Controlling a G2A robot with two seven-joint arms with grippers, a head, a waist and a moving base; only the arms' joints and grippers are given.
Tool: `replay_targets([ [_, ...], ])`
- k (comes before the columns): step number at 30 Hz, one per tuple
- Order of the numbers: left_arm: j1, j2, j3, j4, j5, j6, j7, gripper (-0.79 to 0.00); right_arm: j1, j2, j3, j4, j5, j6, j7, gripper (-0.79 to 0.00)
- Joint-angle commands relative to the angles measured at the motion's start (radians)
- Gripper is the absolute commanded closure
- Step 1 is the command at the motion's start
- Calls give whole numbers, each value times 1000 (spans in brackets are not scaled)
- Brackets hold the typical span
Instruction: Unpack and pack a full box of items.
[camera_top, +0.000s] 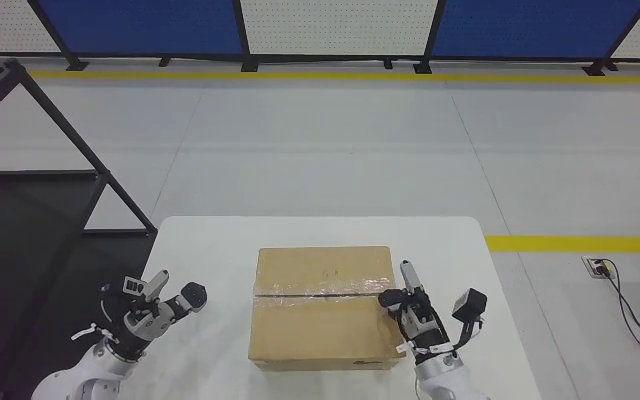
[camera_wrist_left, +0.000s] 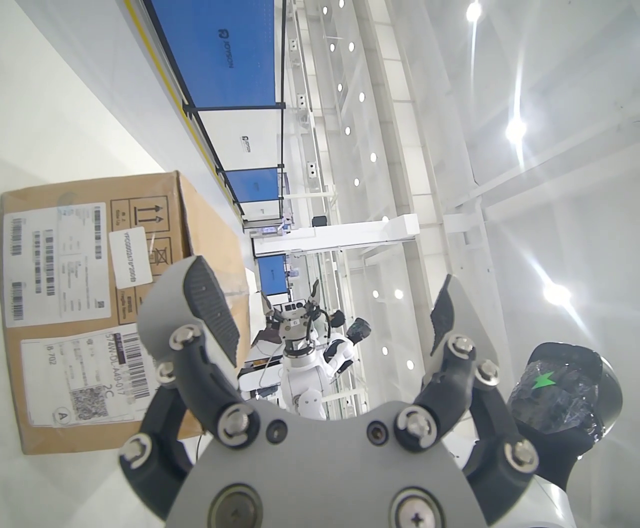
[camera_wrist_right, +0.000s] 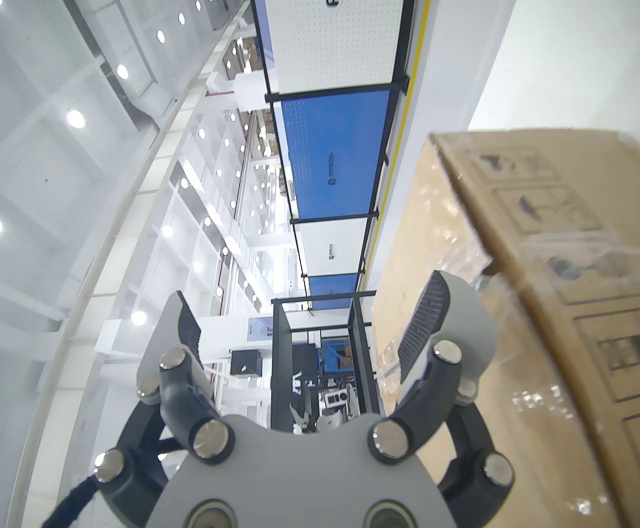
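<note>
Two claws are flanking a sealed cardboard box, which is sitting shut in the middle of the white tabletop, its flaps held down by a strip of clear tape running along the seam. The left claw is standing wide open and well apart from one end of the box, while the right claw is hovering, also spread wide, just beside the other end, close to where the tape wraps over the edge. The tape is looking like the main hazard: a finger dragging across it without piercing is likely to be shoving the whole box sideways rather than opening it. With only one claw near, nothing is bracing the box, so it may be sliding or twisting across the tabletop; crumpling a flap is another risk.
</note>
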Motion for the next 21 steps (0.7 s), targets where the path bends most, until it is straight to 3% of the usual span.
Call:
replay_targets([
  [1,-2,0,8,-8,11,6,-7,-785,20,-1,-22,12,-15,12,15,-785],
  [10,-57,-4,129,-101,147,53,-19,-785,101,-13,-93,88,-10,-6,6,-785],
  [21,-221,-29,364,-115,273,123,13,-785,-126,3,28,-29,22,-174,-42,-785],
])
